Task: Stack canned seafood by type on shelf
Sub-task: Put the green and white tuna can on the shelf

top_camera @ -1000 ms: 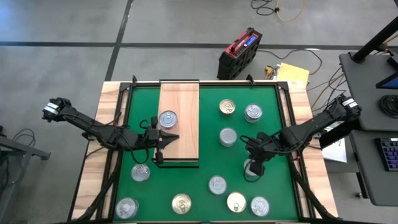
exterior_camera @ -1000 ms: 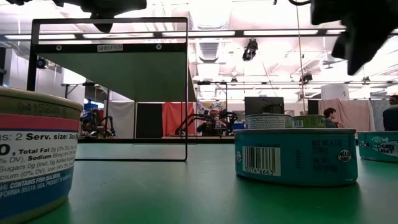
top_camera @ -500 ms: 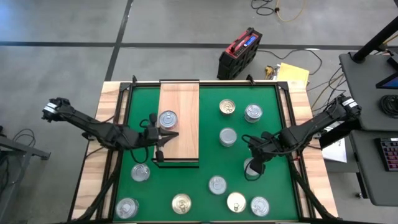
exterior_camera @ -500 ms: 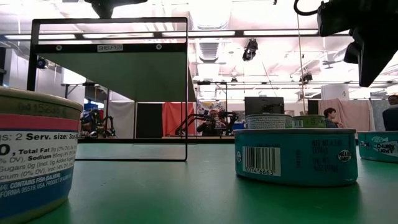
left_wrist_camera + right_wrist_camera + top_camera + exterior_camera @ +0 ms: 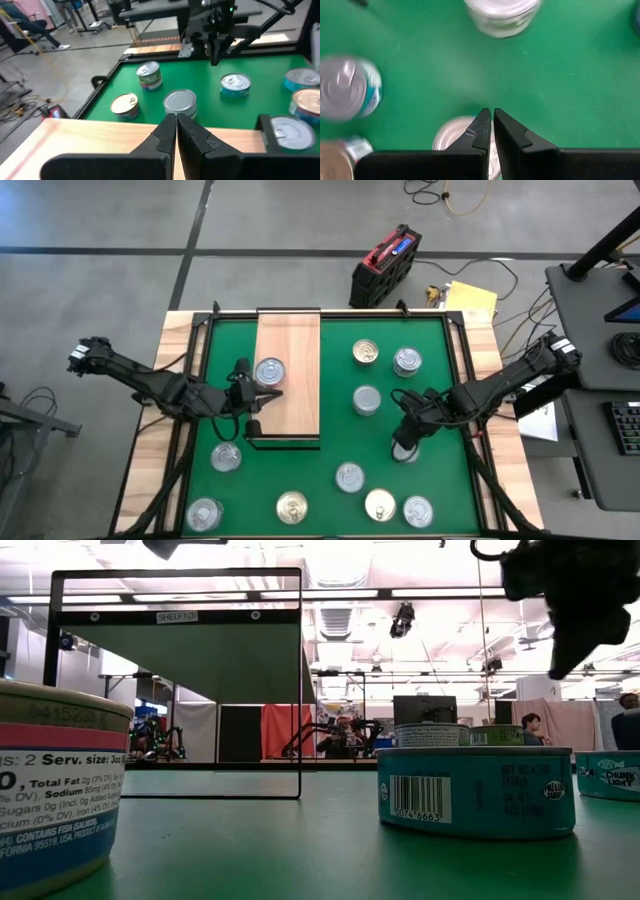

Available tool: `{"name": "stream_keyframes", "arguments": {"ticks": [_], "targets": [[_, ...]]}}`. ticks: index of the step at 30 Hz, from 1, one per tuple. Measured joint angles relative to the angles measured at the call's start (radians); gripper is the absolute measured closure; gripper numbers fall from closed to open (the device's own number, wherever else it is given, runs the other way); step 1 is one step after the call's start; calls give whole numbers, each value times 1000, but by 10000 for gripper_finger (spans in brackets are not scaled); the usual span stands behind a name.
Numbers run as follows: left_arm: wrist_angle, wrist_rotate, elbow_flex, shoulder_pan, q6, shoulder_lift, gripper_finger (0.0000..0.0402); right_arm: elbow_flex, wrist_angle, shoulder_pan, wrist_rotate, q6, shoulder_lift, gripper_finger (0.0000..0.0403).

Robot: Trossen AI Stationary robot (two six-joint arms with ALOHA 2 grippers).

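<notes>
A: Green mat (image 5: 320, 395) over the worktop; pale wooden shelf (image 5: 290, 395) lies flat on its left half, with one silver-lidded tin (image 5: 269, 371) on it near the left edge. What do you read on the left arm?

B: I have the left pincer (image 5: 262, 395) over the shelf's left edge, just beside that tin. Fingers (image 5: 170, 131) pressed together, nothing between them.

A: And the right?

B: Right pincer (image 5: 405, 442) hangs above a tin (image 5: 404, 450) on the mat's right side. Fingers (image 5: 487, 127) closed tight, holding nothing; the silver lid (image 5: 457, 142) shows right under the tips. I cannot tell whether they touch it.

A: The other tins?

B: Three lids beyond the right pincer: gold, silver (image 5: 407, 361), silver (image 5: 367, 400). Along the near edge: silver (image 5: 225, 457), silver (image 5: 204, 514), gold (image 5: 292, 507), silver (image 5: 349, 477), gold (image 5: 380, 505), silver (image 5: 417, 511). All loose on the mat, some of the far ones stacked two high.
</notes>
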Motion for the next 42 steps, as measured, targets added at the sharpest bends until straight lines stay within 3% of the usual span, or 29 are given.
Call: {"name": "stream_keyframes", "arguments": {"ticks": [15,23,25,31,42], "targets": [[-46,-22,5,0,18,-1,402,0,0,-171,1,-48,0,390],[-45,-22,5,0,-2,1,402,0,0,-188,6,-212,0,390],[-45,-22,5,0,-3,1,402,0,2,-188,47,-244,0,390],[-45,-21,5,0,-3,1,402,-1,57,-215,116,-201,0,390],[-45,-20,5,0,-3,1,402,-1,181,-281,128,-348,0,390]]}}
